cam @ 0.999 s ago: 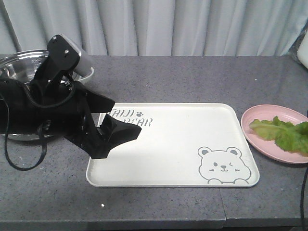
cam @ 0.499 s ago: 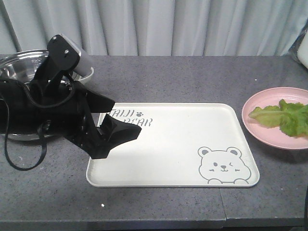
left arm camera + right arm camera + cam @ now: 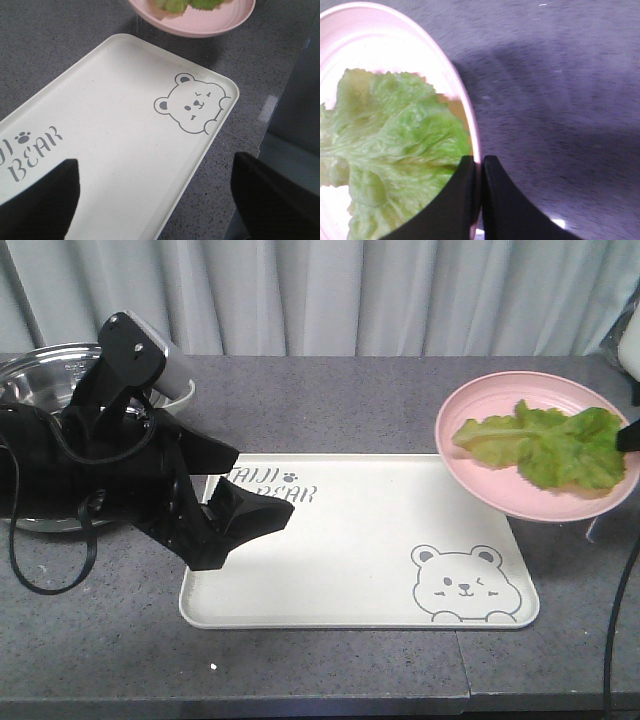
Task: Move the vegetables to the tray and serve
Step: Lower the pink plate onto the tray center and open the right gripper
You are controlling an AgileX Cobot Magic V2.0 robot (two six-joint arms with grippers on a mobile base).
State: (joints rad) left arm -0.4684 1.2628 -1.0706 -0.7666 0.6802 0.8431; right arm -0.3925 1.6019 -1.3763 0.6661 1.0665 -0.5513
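The green frilly lettuce leaf lies on a round pink plate, which hangs in the air, tilted, over the tray's far right corner. My right gripper is shut on the plate's rim, with the lettuce just left of its fingers. The cream-white tray with bear drawing lies flat on the table. My left gripper is open and empty, high over the tray's left end; in the left wrist view its fingers straddle the tray's near edge.
A steel bowl stands at the far left behind my left arm. A grey curtain closes off the back. The table's front edge runs along the bottom of the front view. A black cable hangs at the right edge.
The pink plate with the lettuce has risen off the table and moved left and back, tilting over the tray's right corner. My left arm has not moved.
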